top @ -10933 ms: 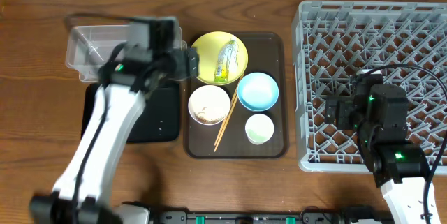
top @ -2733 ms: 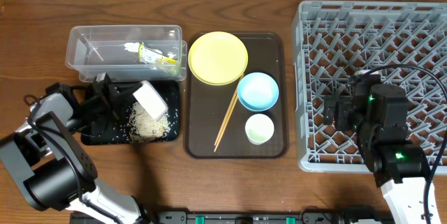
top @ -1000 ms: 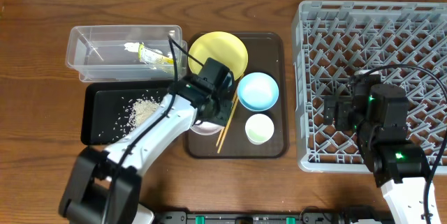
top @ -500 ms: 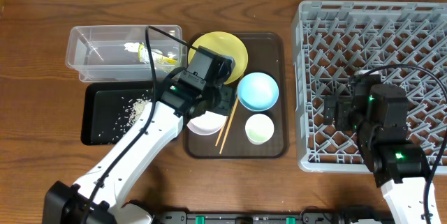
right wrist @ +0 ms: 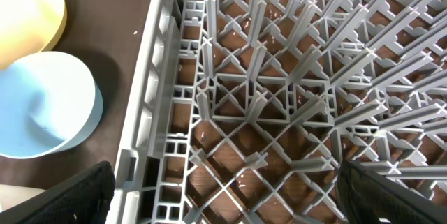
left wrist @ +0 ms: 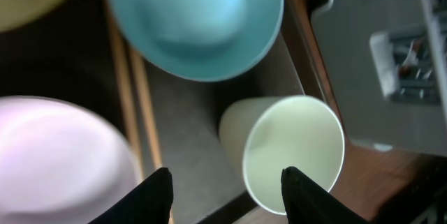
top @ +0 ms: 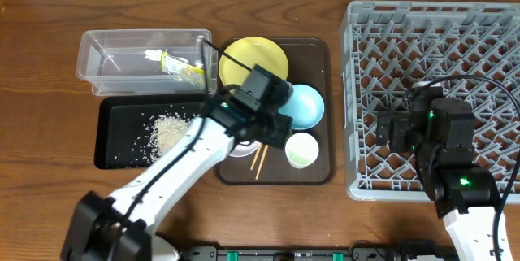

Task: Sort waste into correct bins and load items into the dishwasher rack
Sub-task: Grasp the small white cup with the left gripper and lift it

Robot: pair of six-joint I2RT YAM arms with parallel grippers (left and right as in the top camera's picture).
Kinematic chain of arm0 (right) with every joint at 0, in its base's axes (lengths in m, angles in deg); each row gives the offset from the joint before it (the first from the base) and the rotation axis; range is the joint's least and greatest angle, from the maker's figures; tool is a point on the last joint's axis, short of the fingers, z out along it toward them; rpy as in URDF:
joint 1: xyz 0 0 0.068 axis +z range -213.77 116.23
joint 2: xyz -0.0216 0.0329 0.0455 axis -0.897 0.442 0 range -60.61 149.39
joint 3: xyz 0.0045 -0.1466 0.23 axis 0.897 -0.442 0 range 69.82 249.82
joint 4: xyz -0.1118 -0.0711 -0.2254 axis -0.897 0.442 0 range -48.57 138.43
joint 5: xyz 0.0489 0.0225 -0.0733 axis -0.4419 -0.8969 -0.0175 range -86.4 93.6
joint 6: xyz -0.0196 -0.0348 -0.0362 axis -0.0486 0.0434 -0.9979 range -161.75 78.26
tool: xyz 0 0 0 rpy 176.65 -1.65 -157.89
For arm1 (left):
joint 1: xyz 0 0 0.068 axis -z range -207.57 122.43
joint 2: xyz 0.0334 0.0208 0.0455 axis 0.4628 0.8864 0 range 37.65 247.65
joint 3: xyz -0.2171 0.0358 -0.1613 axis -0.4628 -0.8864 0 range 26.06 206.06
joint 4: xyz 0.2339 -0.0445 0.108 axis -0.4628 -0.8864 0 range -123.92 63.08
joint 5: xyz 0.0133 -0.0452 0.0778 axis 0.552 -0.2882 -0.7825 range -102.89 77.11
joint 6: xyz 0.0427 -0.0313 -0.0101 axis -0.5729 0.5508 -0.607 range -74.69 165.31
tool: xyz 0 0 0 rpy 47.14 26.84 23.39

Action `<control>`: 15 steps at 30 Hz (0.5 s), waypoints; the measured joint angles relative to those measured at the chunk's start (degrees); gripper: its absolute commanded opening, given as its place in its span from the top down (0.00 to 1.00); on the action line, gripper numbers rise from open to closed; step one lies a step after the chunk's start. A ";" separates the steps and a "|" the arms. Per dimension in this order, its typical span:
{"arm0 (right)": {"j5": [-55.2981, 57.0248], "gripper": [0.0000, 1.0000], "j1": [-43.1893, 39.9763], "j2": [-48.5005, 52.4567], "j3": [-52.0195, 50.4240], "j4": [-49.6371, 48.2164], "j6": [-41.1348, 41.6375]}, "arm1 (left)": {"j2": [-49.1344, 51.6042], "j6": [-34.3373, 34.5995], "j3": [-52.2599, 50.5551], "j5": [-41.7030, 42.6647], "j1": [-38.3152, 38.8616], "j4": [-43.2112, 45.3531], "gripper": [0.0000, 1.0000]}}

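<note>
My left gripper [top: 275, 129] [left wrist: 225, 182] is open and empty, hovering over the brown serving tray [top: 317, 54] between the white bowl [left wrist: 56, 161] and the pale green cup [top: 302, 150] [left wrist: 293, 151]. The light blue bowl [top: 307, 102] [left wrist: 195, 21] and yellow plate [top: 244, 59] lie beyond it. The chopsticks [top: 260, 160] [left wrist: 129, 91] lie beside the white bowl. The wrapper [top: 180, 66] is in the clear tub [top: 97, 70]. Rice scraps [top: 166, 129] lie in the black tray [top: 114, 151]. My right gripper [top: 392, 127] [right wrist: 223, 196] is open over the grey rack [top: 439, 25] [right wrist: 279, 77].
The rack holds no dishes. Its left wall [right wrist: 150, 112] stands next to the serving tray's right edge. Bare wooden table [top: 49, 17] surrounds the bins. The white bowl is mostly hidden under my left arm in the overhead view.
My left arm has swung right from above the white bowl toward the blue bowl and green cup. The right arm has not moved.
</note>
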 measured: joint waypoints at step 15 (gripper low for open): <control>0.00 0.01 0.00 0.00 0.00 0.17 0.00 | 9.60 2.58 -0.42 0.39 3.67 -0.09 0.94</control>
